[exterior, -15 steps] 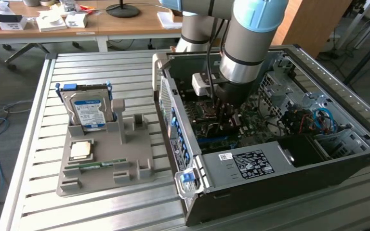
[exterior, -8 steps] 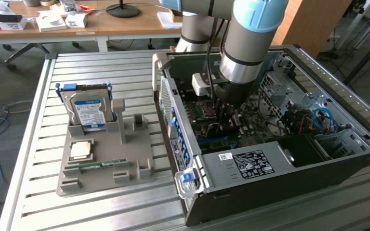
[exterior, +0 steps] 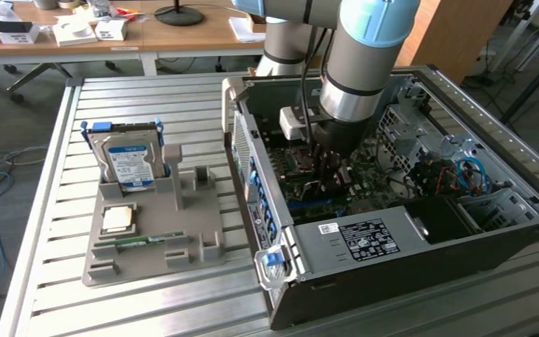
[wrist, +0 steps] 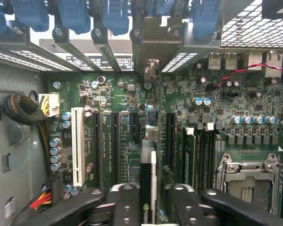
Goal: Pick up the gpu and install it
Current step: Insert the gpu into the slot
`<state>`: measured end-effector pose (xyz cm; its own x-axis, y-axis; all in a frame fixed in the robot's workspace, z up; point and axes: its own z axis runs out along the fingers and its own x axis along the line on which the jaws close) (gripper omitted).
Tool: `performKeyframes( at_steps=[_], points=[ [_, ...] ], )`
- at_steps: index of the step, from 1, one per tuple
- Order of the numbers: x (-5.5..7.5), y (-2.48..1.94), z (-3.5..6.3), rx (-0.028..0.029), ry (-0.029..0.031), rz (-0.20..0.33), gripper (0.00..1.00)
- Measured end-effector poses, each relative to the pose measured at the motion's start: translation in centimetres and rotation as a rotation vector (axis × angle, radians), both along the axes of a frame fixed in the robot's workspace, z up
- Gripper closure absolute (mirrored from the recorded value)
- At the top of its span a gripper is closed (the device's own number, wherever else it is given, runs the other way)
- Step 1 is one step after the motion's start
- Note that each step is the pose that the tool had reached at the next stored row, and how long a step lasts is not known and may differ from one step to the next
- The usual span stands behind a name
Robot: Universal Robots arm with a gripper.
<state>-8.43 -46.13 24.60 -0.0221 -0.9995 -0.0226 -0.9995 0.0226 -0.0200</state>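
Note:
The gpu [wrist: 148, 188] stands edge-on between my fingers, a slim dark card with a pale strip along one side. It runs in line with a long slot of the green motherboard [wrist: 122, 108], and its metal bracket [wrist: 151, 70] reaches the rear slot openings. My gripper [wrist: 150, 207] is shut on the gpu, one black finger [wrist: 125, 205] on each side. In the exterior view my gripper [exterior: 333, 172] is lowered deep inside the open computer case [exterior: 494, 239], over the motherboard.
Blue slot clips [wrist: 75, 14] line the case's rear wall. A white slot [wrist: 77, 146], memory slots and the processor socket [wrist: 247, 181] flank the card. Beside the case, a grey fixture [exterior: 194, 239] holds a hard drive [exterior: 129, 161], a processor [exterior: 120, 219] and a memory stick [exterior: 138, 241].

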Motion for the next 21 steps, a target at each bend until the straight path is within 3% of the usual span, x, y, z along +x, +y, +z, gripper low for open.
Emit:
performKeyframes(
  at_steps=[3,14,21],
  points=[
    [0.0,0.0,0.0,0.0001,-0.0001,0.0,0.61],
    [0.0,0.0,0.15,-0.0003,0.0002,0.0,0.61],
    [0.0,0.0,1.75,0.0002,-0.0001,0.0,0.61]
  ],
)
